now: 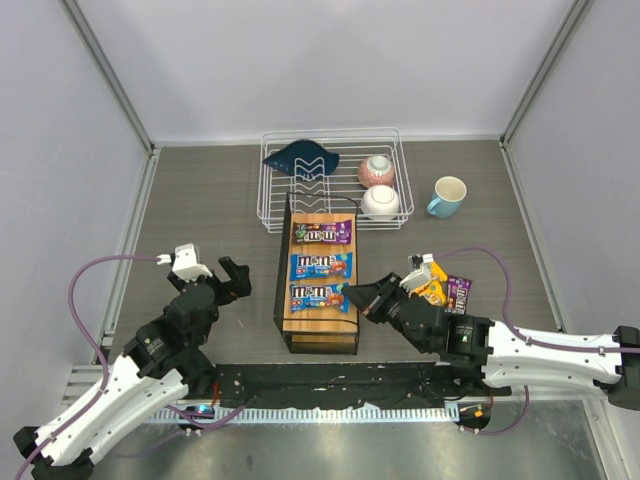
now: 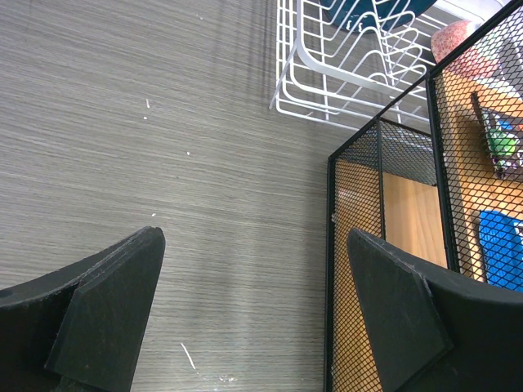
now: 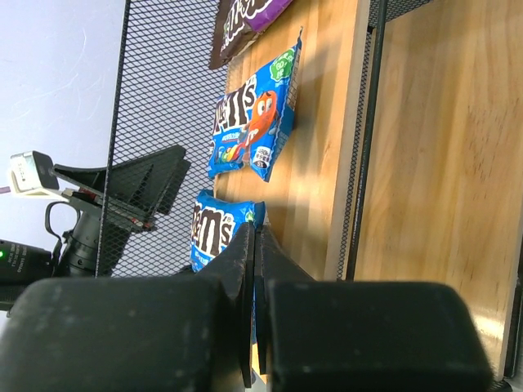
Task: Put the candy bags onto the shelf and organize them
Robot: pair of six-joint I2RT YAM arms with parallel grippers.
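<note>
The shelf (image 1: 318,330) stands mid-table with three candy bags on its wooden top: a purple one (image 1: 322,233) at the far end, a blue one (image 1: 321,265) in the middle and a blue one (image 1: 318,297) nearest. My right gripper (image 1: 352,297) is shut on the right edge of the nearest blue bag (image 3: 216,233); its jaws (image 3: 255,237) pinch the thin edge over the plank (image 3: 327,163). The middle blue bag (image 3: 253,114) and purple bag (image 3: 245,20) lie beyond. My left gripper (image 1: 218,272) is open and empty above the table, left of the shelf's mesh side (image 2: 384,204).
A yellow candy bag (image 1: 432,285) and a purple one (image 1: 460,293) lie on the table right of the shelf, beside my right arm. A white wire dish rack (image 1: 330,180) with bowls stands behind the shelf. A blue mug (image 1: 448,196) stands at back right.
</note>
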